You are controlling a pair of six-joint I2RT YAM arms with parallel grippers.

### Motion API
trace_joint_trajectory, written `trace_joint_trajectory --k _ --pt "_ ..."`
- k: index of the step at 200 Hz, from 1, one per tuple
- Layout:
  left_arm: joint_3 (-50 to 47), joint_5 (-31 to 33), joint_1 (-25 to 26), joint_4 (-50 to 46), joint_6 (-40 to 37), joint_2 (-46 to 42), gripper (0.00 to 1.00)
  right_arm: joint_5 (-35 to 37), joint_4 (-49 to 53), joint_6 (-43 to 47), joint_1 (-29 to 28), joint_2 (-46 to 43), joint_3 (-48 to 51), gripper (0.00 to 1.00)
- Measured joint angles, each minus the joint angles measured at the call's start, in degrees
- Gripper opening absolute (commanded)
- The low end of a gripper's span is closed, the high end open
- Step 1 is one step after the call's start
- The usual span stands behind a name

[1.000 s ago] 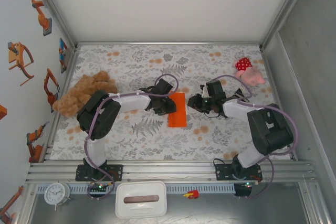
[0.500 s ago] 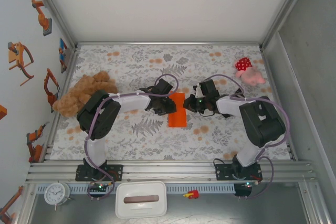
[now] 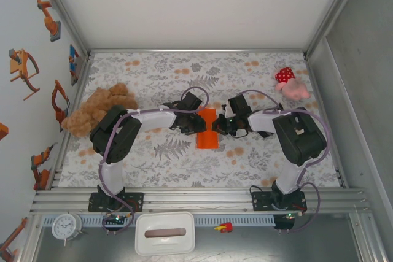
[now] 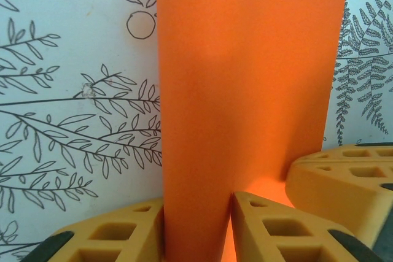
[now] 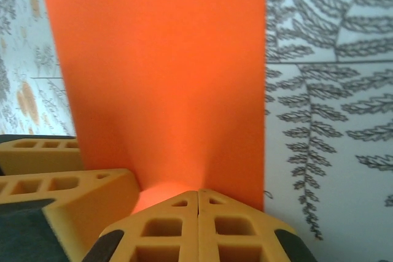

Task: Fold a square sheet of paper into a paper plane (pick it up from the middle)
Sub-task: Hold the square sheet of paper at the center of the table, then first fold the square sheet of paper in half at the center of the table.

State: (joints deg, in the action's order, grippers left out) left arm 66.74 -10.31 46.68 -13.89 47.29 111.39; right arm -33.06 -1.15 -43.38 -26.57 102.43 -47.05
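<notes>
The square sheet of paper [image 3: 207, 129] is bright orange and lies folded into a narrow strip mid-table. My left gripper [image 3: 195, 124] sits on its left side. In the left wrist view [image 4: 196, 232] a raised fold of the paper [image 4: 245, 78] fills the gap between the yellow fingers [image 4: 104, 237], touching both. My right gripper [image 3: 217, 126] is at the strip's right edge. In the right wrist view [image 5: 198, 204] its fingertips [image 5: 175, 216] are pressed together, touching the orange paper [image 5: 159, 72]. Whether paper is caught between them cannot be told. No paper plane shape is in view.
A brown teddy bear [image 3: 98, 107] lies at the left wall. A red-and-pink polka-dot plush [image 3: 288, 83] sits at the back right. A white box [image 3: 164, 232] and a small clock [image 3: 66, 225] stand in front of the rail. Enclosure walls close in both sides.
My right gripper has moved left onto the paper's right edge and closed fully. The left gripper and the paper have stayed in place.
</notes>
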Motion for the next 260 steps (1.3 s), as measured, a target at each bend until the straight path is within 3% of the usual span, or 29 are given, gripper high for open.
trace_joint_trajectory --k 99,146,187,213,260 --pt "0.96 0.74 0.17 -1.31 -0.33 -1.03 0.37 -1.33 -0.61 3.87 0.22 2.03 -1.03 0.0" --pt "1.84 6.45 -1.09 -6.78 -1.18 -7.02 0.39 -1.68 -0.68 4.48 0.22 2.89 -1.57 0.0" --pt "1.84 3.69 -2.12 -2.69 -1.09 -13.38 0.28 -1.75 -0.66 5.09 0.22 2.89 -1.57 0.0" --pt "1.84 -0.55 -1.7 0.55 -0.15 -10.27 0.19 -2.01 -0.68 5.55 0.22 3.26 -1.73 0.0" --pt "1.84 -4.79 -1.62 1.66 1.55 -3.41 0.12 -2.47 -1.05 5.77 0.22 3.78 -1.97 0.0"
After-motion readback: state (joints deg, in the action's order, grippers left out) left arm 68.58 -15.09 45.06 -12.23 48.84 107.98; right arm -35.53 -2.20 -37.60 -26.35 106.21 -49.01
